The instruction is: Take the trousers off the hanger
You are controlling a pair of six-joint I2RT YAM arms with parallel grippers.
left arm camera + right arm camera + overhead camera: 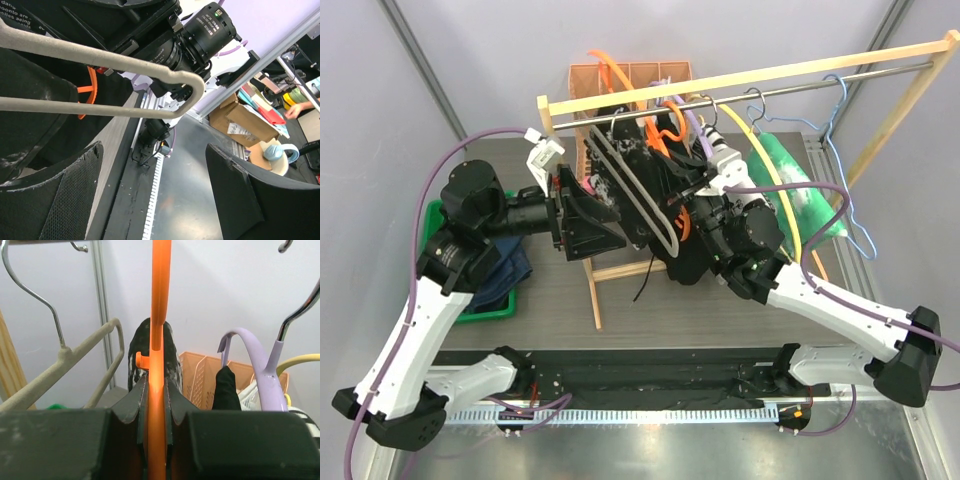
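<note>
Right gripper point(156, 390) clamps orange plastic hanger point(161, 290); left gripper point(154, 150) gapes empty; speckled black cloth trousers point(171, 352), probably limp, suit a fold-pinch.

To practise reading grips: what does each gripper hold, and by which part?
The right gripper clamps the orange hanger across its thin edge, just below its small side hook. The left gripper is open, holding nothing.

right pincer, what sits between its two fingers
The orange hanger, pinched edge-on in the shut right pincer; the right wrist view shows it.
</note>
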